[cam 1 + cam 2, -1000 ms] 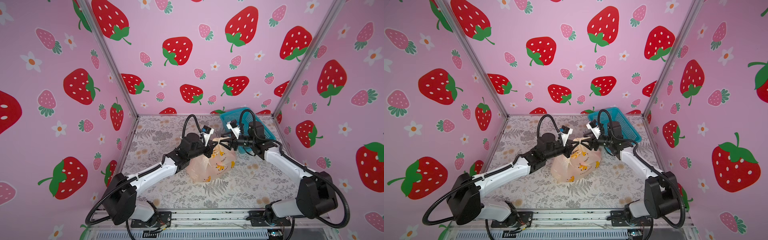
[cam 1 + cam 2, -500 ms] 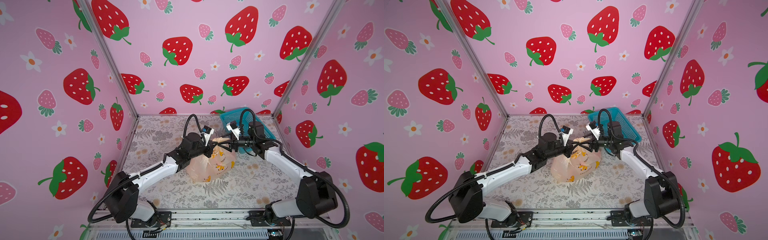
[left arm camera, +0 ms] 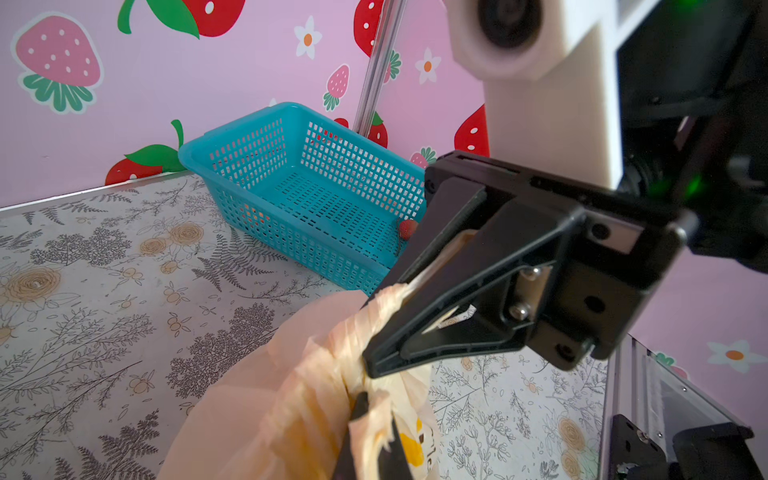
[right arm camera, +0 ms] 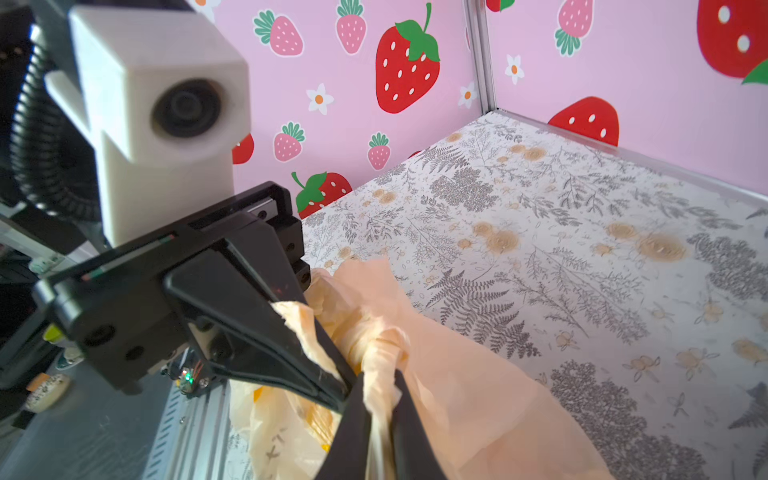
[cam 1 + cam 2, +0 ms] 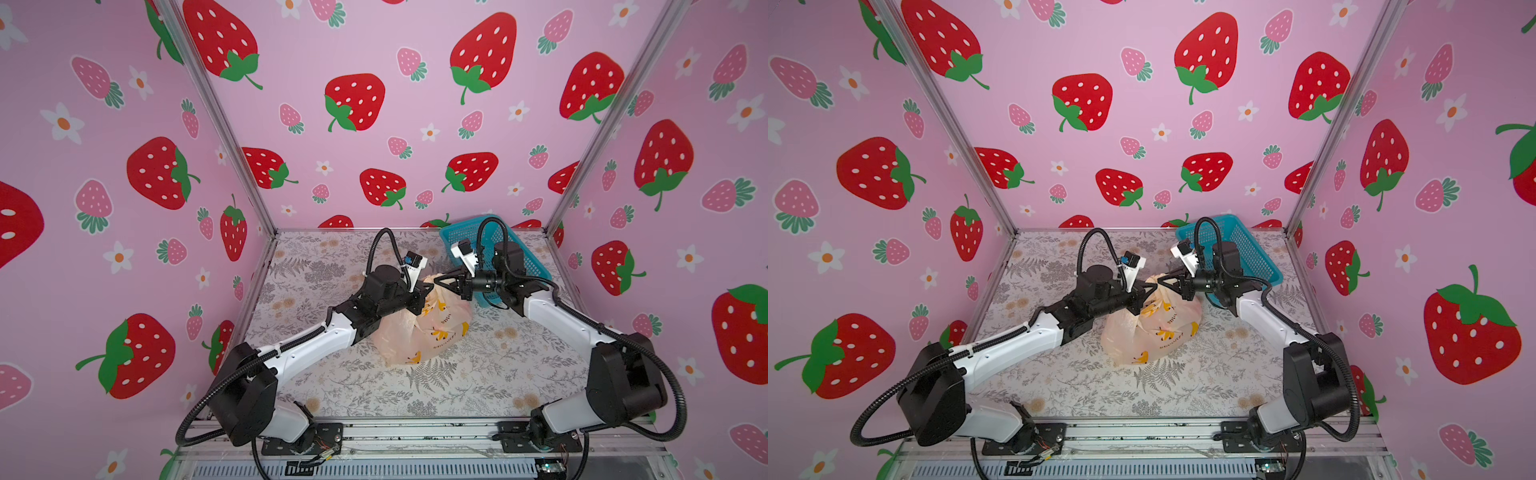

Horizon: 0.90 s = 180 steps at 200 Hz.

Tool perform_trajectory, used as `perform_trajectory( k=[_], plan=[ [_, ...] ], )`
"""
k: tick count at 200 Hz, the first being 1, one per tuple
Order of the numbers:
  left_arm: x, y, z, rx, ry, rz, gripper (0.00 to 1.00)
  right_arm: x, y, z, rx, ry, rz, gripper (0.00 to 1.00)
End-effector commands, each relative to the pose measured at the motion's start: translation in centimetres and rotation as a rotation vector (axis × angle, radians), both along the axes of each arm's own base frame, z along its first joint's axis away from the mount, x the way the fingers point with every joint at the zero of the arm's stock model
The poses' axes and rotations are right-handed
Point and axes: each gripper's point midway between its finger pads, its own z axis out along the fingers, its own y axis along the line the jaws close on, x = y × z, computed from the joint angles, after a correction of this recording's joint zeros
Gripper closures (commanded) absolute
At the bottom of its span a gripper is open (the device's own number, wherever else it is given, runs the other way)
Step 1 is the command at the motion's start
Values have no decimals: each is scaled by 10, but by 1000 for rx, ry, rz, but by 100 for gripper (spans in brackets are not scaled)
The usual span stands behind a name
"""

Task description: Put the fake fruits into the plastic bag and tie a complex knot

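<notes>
— Where is our bag [image 5: 432, 332]?
— Centre of both top views, neck bunched. Our left gripper [image 5: 424, 291] and right gripper [image 5: 437, 283] both pinch that neck, tips almost meeting.
— Tying it well?
— We'd pull the strands apart evenly, gently; thin plastic tears.

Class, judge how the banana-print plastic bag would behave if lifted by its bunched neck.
Likely floppy: the plastic bag is crinkled, its neck bunched into folds. Probably bottom-heavy: its bulging body sags on the table. Thin film might tear under hard pulls.
</notes>
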Motion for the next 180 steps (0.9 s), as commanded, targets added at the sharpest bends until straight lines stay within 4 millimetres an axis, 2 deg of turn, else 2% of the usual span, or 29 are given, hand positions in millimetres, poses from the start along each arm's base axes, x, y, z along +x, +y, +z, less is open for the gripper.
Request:
perform_trajectory(
  k=[1,8,44,70,96,112,134,150,180],
  plan=[
    [-1,-4,17,-20,-29,-18,96,3,0,10,15,-59,-1,100],
    [-2,-4,17,-19,-29,-21,87,4,-1,10,12,-67,-9,100],
    [-21,2,16,13,-25,-83,65,6,-4,14,-2,-155,-22,100],
    [-49,10,19,72,-35,-186,60,5,-6,16,-12,-228,-28,100],
    [-70,28,38,88,-56,-229,57,-5,-8,24,3,-295,1,100],
    [-68,41,57,54,-81,-182,50,-10,-9,27,8,-330,17,100],
    [-48,59,73,27,-94,-59,34,-19,-9,33,26,-356,51,100],
    [-36,60,72,53,-75,-37,30,-24,-10,37,45,-370,61,100],
    [-29,41,55,132,-8,-128,26,-27,-10,41,61,-373,62,100]
  ],
)
